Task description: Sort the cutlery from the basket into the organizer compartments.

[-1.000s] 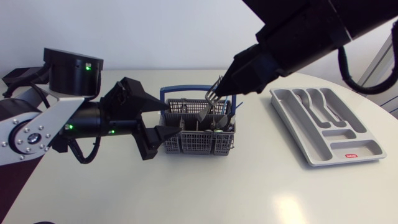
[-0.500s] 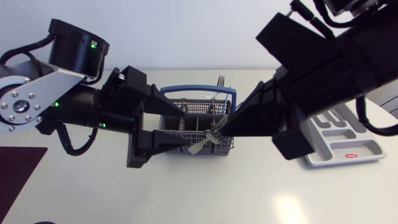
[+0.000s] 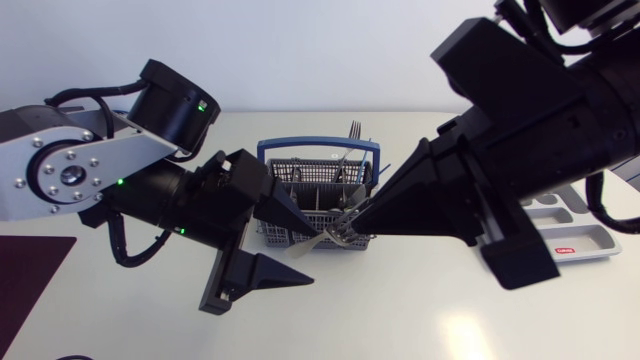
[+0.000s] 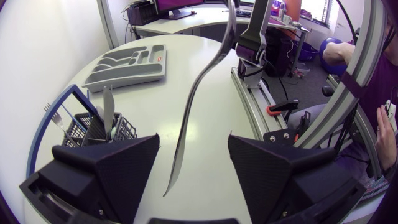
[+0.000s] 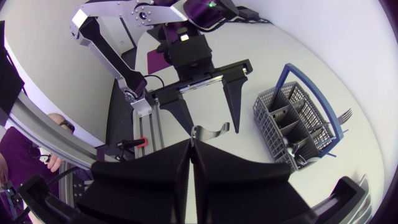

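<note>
Above the white table (image 3: 400,310), just in front of the grey plastic basket with the blue handle (image 3: 300,168), my right claw (image 3: 354,228) pinches a slim silver metal utensil (image 4: 198,93) by one end. My left claw (image 4: 193,138) gapes around its handle, touching nothing. The thin tip grip looks risky. If the left closes off-centre, the utensil could swivel or drop, well apart from the grey moulded organizer tray (image 4: 134,73).

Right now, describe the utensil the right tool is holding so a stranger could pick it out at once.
On the table, find the blue-handled grey basket. Just in front of it the right tool is shut on a slim, curved metal utensil, its free end between the left tool's open fingers. It alone is outside the basket; the other cutlery stands inside.
</note>
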You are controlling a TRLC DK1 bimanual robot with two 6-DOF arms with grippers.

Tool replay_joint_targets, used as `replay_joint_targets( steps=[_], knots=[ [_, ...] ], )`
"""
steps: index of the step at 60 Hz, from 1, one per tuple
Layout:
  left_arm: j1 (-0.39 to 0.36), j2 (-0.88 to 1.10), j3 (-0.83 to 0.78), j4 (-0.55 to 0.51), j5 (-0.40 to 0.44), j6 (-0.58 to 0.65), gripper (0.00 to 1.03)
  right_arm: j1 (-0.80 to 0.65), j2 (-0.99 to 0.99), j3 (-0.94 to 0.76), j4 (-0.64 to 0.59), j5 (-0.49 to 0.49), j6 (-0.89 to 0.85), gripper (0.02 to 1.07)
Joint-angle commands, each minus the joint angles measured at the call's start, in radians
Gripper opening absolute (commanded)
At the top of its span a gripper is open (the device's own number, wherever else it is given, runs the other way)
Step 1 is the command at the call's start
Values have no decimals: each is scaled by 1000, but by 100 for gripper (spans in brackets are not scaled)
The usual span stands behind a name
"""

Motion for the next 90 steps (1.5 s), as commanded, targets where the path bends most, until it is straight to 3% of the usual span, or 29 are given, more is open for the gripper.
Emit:
replay_joint_targets(
  steps=[1,10,21,44,51,67,78,79,83,90],
  knots=[
    [-7,24,34,-13,22,28,64,9,-16,-22,13,-17,-16,8],
    [-7,36,31,-11,28,26,53,9,-22,-34,16,-27,-19,8],
    [5,41,34,-7,45,25,29,3,-27,-42,14,-32,-28,8],
    [16,45,30,-5,53,20,15,-8,-37,-45,8,-32,-46,8],
    [23,53,30,-4,54,19,4,-10,-37,-46,8,-32,-48,8],
    [37,64,38,29,54,-47,4,-34,-48,-55,50,-24,-37,11],
    [53,67,42,84,54,-107,4,-46,-76,-69,86,14,-22,50],
    [56,67,42,102,54,-128,4,-51,-91,-75,106,25,-11,58],
    [62,70,44,118,54,-142,4,-63,-107,-78,120,34,0,65],
    [66,73,44,165,48,-191,4,-103,-133,-94,134,34,7,65]
  ],
)
